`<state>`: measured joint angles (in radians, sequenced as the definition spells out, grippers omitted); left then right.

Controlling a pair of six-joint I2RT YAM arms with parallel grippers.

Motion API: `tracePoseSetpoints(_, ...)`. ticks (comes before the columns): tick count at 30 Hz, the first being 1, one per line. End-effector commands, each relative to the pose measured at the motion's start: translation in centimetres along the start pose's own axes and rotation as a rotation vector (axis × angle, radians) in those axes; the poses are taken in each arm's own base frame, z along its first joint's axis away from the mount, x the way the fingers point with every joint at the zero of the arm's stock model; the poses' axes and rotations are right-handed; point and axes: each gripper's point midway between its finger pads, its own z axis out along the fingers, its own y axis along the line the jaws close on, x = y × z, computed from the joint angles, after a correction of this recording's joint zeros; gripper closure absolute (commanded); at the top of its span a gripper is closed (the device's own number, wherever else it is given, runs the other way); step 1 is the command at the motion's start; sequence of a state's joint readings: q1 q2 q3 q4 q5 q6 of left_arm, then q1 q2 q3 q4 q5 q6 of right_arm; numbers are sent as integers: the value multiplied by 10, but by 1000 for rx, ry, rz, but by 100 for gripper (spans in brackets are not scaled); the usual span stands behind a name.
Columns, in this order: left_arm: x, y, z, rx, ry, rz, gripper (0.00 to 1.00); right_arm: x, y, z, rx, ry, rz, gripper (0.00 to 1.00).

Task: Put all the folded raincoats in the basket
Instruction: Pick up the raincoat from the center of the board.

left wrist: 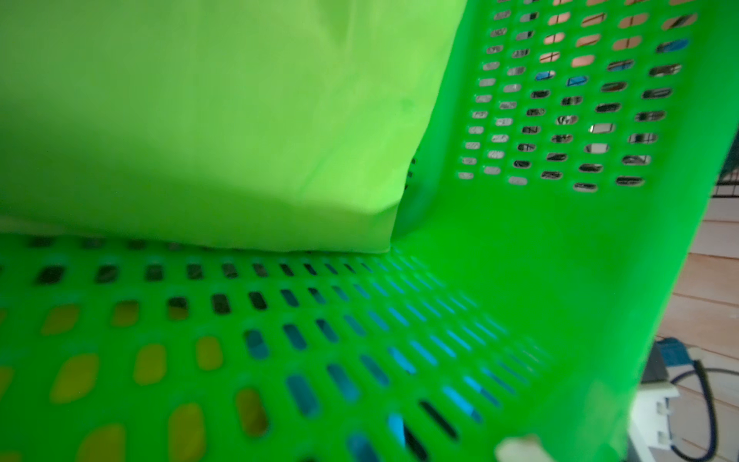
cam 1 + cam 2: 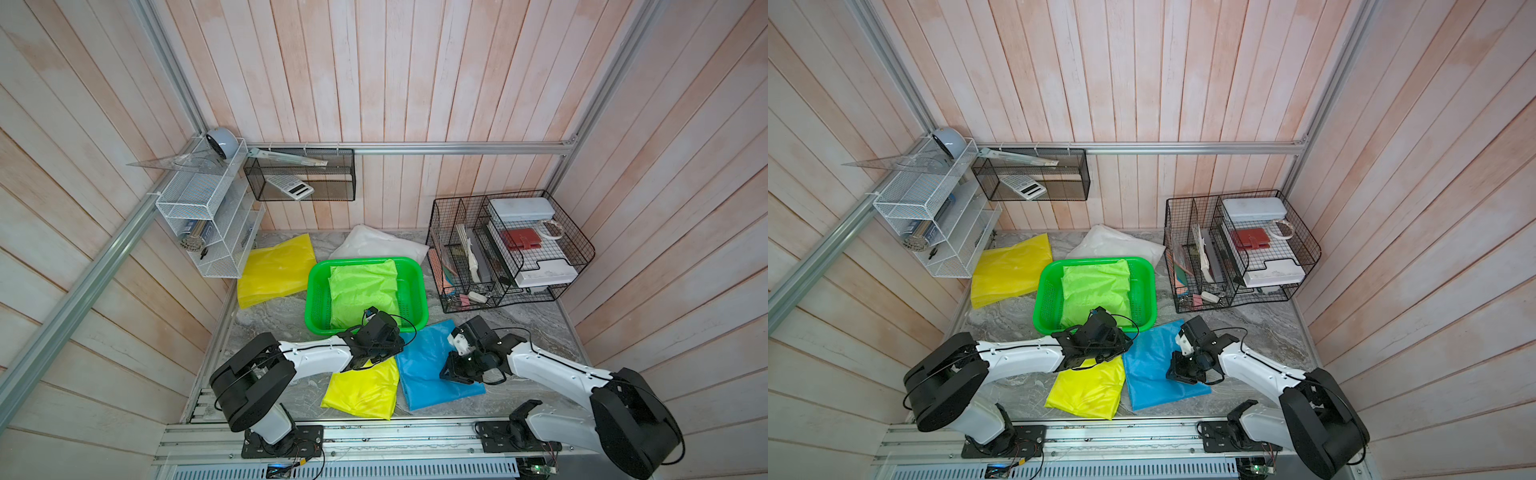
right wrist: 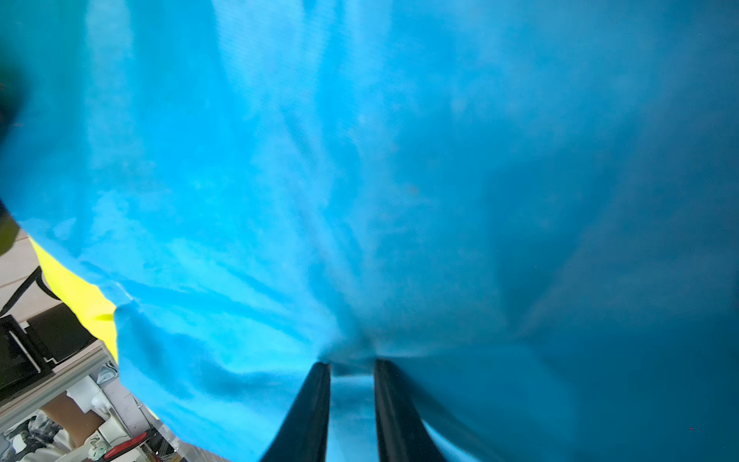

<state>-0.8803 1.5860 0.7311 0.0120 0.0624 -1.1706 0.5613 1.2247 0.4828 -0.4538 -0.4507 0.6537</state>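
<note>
With a lime raincoat [image 2: 363, 291] already in the basket [image 2: 411, 291] and the left fingers out of sight at its near rim, their state untellable, the right fingers [image 3: 314, 408], clamped on the blue raincoat [image 2: 424, 365] on the desk [image 2: 519, 332], likely needed a slow, high lift to clear that rim.

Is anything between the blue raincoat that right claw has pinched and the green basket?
Yes, partly. The left gripper hangs at the near rim of the basket, next to the blue raincoat's way in. A lime-green raincoat already covers most of the basket's floor, so the blue one would probably land on it.
</note>
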Motion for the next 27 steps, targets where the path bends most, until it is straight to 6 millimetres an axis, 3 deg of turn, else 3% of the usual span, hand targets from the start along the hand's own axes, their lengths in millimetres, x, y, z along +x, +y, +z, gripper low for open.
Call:
tracePoseSetpoints(1,5,6,4,-38,19,4,76,17,-19,2,78,59,25,74)
tracePoseSetpoints(7,5,15,4,-79,14,13,100,13,-11,-5,66,43,18,73)
tracePoseSetpoints(8,6,17,5,-83,16,11,100,11,-9,-8,65,34,15,72)
tracePoseSetpoints(13,5,19,4,-95,10,10,100,-2,-3,-33,104,-49,-18,41)
tracePoseSetpoints(15,3,20,3,-114,6,18,100,-7,-16,-43,187,-100,2,36)
tracePoseSetpoints(17,1,25,1,-149,-3,17,100,-12,-35,-53,288,-151,48,35)
tracePoseSetpoints(27,-9,46,-14,-247,-80,-18,100,-13,-62,-68,401,-239,173,35)
